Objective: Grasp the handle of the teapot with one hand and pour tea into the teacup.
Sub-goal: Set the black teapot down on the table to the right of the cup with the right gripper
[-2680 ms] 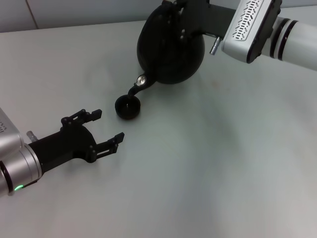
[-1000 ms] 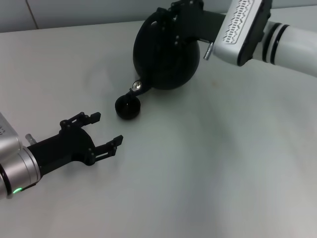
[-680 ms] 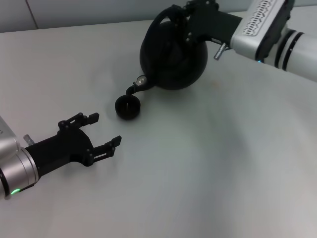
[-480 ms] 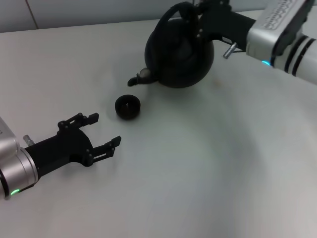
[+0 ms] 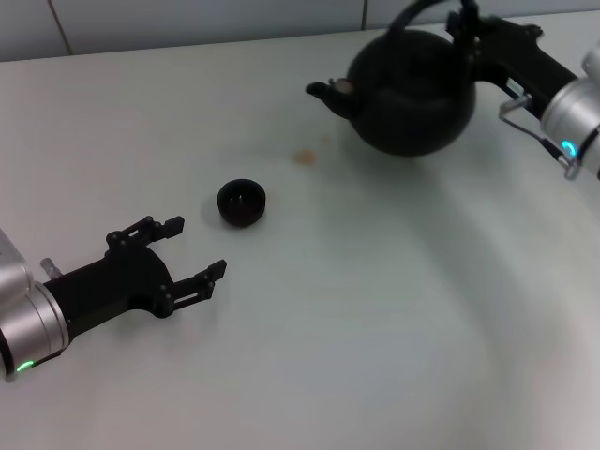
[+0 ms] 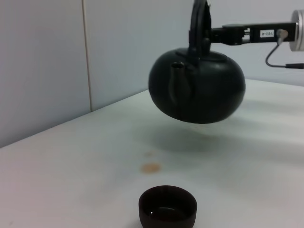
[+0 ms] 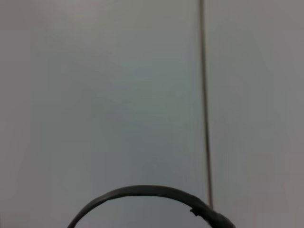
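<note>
The round matte-black teapot (image 5: 411, 89) hangs upright just above the table at the back right, spout pointing left; it also shows in the left wrist view (image 6: 202, 88), clear of the table. My right gripper (image 5: 466, 23) is shut on its arched handle (image 5: 422, 11), whose hoop shows in the right wrist view (image 7: 142, 194). The tiny black teacup (image 5: 242, 202) stands on the table, left of centre, with a little liquid in it in the left wrist view (image 6: 167, 210). My left gripper (image 5: 192, 248) is open and empty, low at the front left, near the teacup.
A small brown spot (image 5: 304, 157) lies on the white table (image 5: 375, 309) between teacup and teapot, also in the left wrist view (image 6: 151, 167). A tiled wall (image 5: 187, 19) rises behind the table's far edge.
The teapot was tilted with its spout over the teacup; my right gripper has righted it and carried it to the right and back, away from the teacup. My left arm has barely moved.
</note>
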Controlling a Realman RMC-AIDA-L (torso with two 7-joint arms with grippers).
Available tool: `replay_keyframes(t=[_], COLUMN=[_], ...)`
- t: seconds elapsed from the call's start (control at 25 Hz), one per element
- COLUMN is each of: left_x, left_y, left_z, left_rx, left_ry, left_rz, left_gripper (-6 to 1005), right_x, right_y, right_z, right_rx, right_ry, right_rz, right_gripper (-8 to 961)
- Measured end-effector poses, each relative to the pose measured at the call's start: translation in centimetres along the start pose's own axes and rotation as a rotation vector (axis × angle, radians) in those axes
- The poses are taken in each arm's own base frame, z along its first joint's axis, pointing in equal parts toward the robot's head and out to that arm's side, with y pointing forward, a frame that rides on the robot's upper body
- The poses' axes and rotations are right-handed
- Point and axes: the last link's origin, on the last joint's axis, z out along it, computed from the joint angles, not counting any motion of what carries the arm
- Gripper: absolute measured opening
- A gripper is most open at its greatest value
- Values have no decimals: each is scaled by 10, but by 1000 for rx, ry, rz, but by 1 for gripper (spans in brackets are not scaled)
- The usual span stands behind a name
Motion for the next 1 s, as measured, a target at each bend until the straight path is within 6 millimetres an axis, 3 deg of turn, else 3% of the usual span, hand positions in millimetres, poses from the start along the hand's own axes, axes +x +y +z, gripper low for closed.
replay_keyframes(t=[0.36, 1.0], left_x=[0, 1], left_y=[0, 2], left_z=[0, 3], left_rx=[-2, -11], left_ry=[-1, 2], left_rz=[3, 7], left_gripper=[825, 819], right_x=[19, 27], right_y=[3, 7], right_z=[-9, -14], right_rx=[20, 14], right_ry=[54, 76], right_rz=[-10, -30], right_gripper=[83, 82])
